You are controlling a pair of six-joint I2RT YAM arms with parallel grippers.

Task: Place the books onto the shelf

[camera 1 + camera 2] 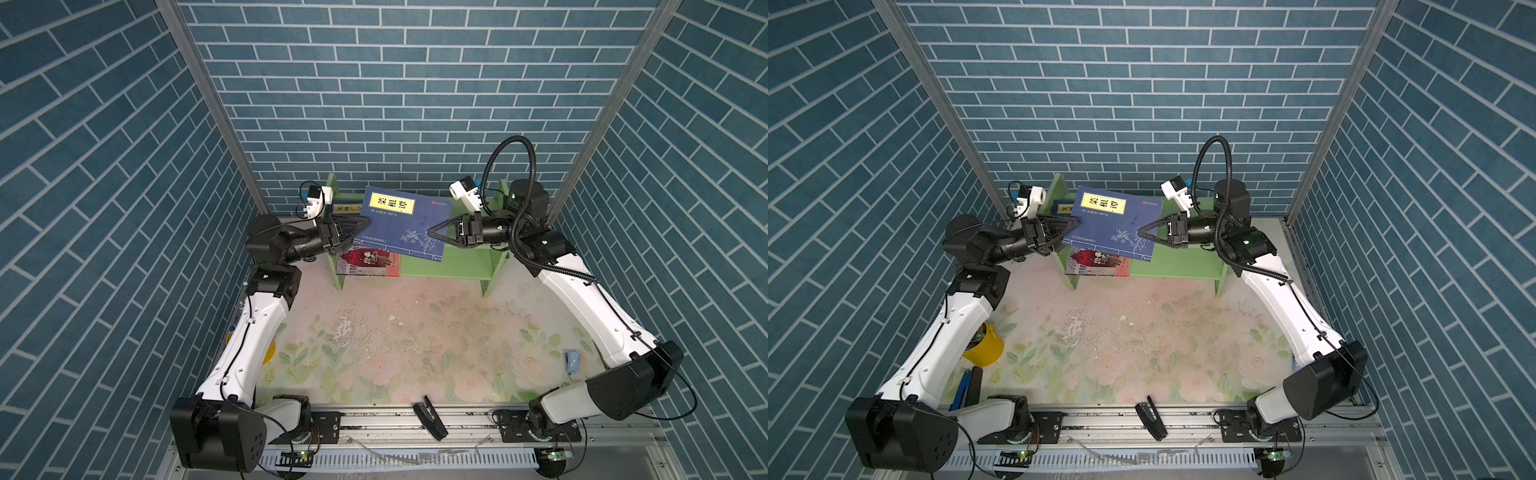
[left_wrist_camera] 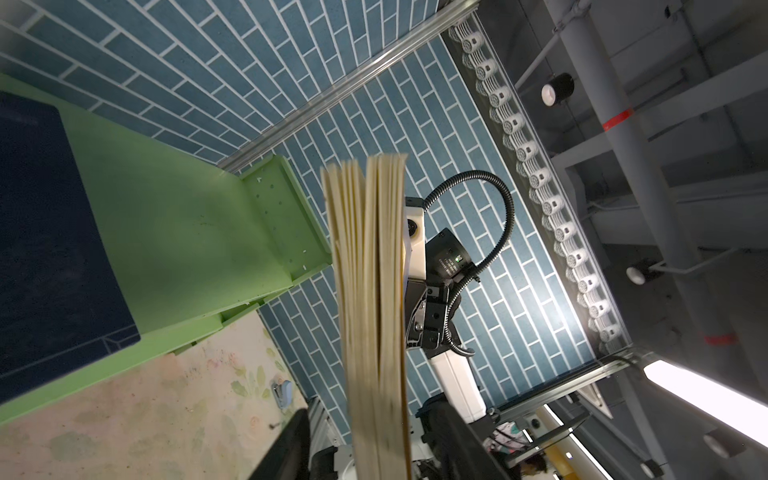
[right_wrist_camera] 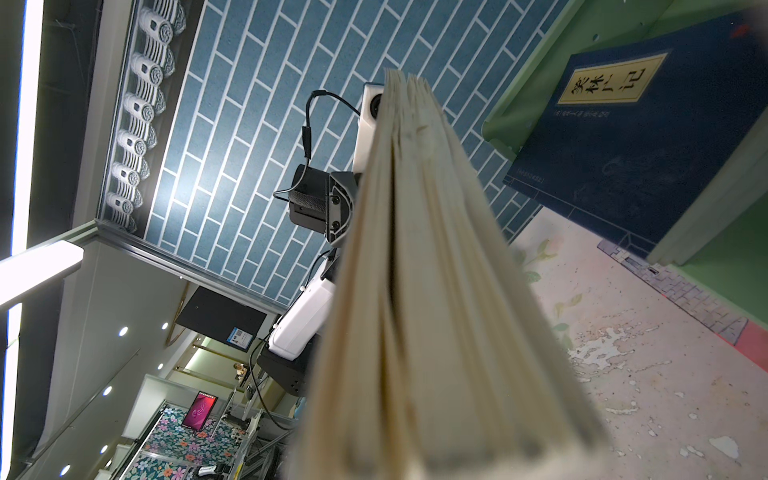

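A dark blue book (image 1: 403, 226) (image 1: 1113, 226) with a yellow title label hangs tilted in the air in front of the light green shelf (image 1: 457, 266) (image 1: 1179, 266). My right gripper (image 1: 430, 232) (image 1: 1140, 232) is shut on its right edge. In the right wrist view its cream page edges (image 3: 415, 291) hide the fingers. My left gripper (image 1: 365, 224) (image 1: 1075, 224) (image 2: 368, 409) is open, its jaws straddling the book's left edge (image 2: 374, 291) with gaps on both sides. A second blue book (image 1: 343, 208) (image 3: 623, 137) stands at the shelf's left end. A red-and-grey book (image 1: 368, 262) (image 1: 1096, 264) lies on the lower tier.
A yellow cup (image 1: 984, 347) stands by the left arm, with a blue-and-black tool (image 1: 967, 386) nearer the front. A small blue object (image 1: 572, 360) lies at the right by the right arm. A black clip-like piece (image 1: 430, 422) rests on the front rail. Brick-patterned walls close three sides.
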